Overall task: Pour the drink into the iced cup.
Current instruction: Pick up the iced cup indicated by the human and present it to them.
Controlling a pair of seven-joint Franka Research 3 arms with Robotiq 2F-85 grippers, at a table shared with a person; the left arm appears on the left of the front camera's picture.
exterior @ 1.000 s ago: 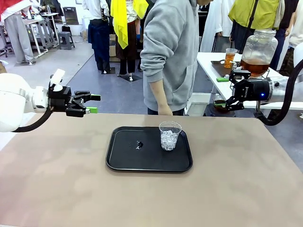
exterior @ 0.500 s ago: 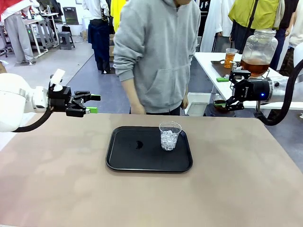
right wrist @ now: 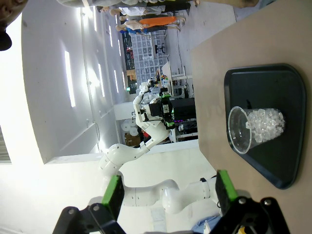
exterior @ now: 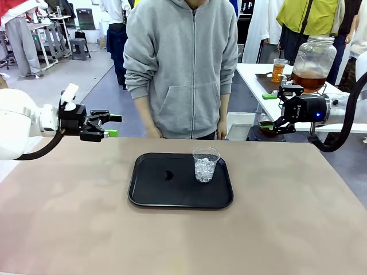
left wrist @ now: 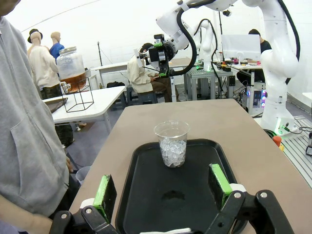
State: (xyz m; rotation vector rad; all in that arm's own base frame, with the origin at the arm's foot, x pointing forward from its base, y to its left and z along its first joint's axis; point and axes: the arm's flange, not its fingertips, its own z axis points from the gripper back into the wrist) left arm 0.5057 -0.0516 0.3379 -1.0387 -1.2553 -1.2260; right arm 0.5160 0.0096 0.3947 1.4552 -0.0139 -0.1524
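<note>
Drink first: the amber liquid sits in the bottom part of a big round glass dispenser jar, off on a white side table beyond the far right corner of the tabletop. In the left wrist view the jar stands on a black wire stand. Near it on that side table is a small clear cup of the same amber liquid.

Centre stage is the iced cup. It is clear plastic, upright, with ice in its lower half, and it stands on the right part of a black tray in the middle of the tabletop. A small dark mark shows on the tray to the cup's left.

Left gripper hovers over the far left edge of the tabletop. Its green-padded fingers are spread wide with nothing between them, and they point toward the middle. From its own wrist camera, cup and tray lie straight ahead, well apart from the pads.

Right gripper hangs off the far right corner, in front of the side table and below the jar. It is released too, with its jaws parted and no object in them.

A person in a grey hoodie stands at the far edge, facing the tray with both arms down. The hands are at the tabletop's edge, not touching the cup.
</note>
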